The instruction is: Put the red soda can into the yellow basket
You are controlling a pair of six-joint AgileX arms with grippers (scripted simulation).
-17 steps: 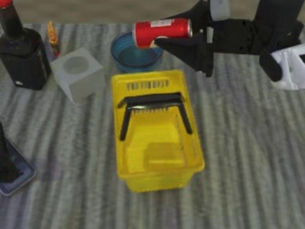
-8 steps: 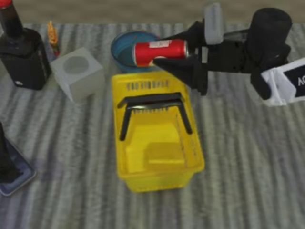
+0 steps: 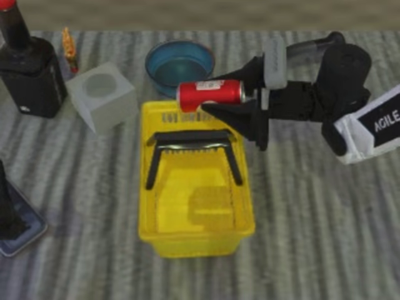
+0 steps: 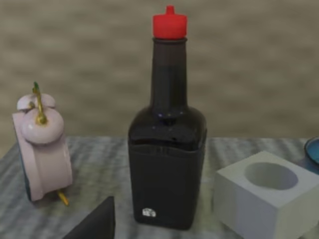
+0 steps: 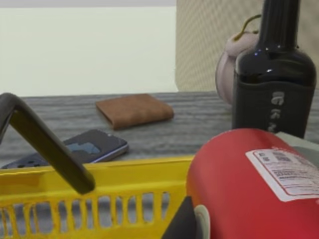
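Note:
The red soda can (image 3: 209, 95) lies on its side in the air, with my right gripper (image 3: 228, 94) shut on it, dark fingers above and below it. It hangs over the far rim of the yellow basket (image 3: 144, 206), just beyond the black handle (image 3: 187, 139). In the right wrist view the can (image 5: 249, 189) fills the near corner above the slotted basket wall (image 5: 99, 174). My left gripper (image 3: 5, 206) stays parked at the table's left edge; only one dark fingertip (image 4: 97, 224) shows in its wrist view.
A blue bowl (image 3: 180, 64) sits behind the basket. A dark bottle with a red cap (image 3: 28, 69), a grey block with a round hole (image 3: 102, 95) and a pink alarm clock (image 4: 42, 149) stand far left. A phone (image 3: 22, 228) and brown wallet (image 5: 134, 109) lie left.
My right gripper carried the can from above the blue bowl toward the front, to the basket's far rim. The basket has shifted a little left and forward.

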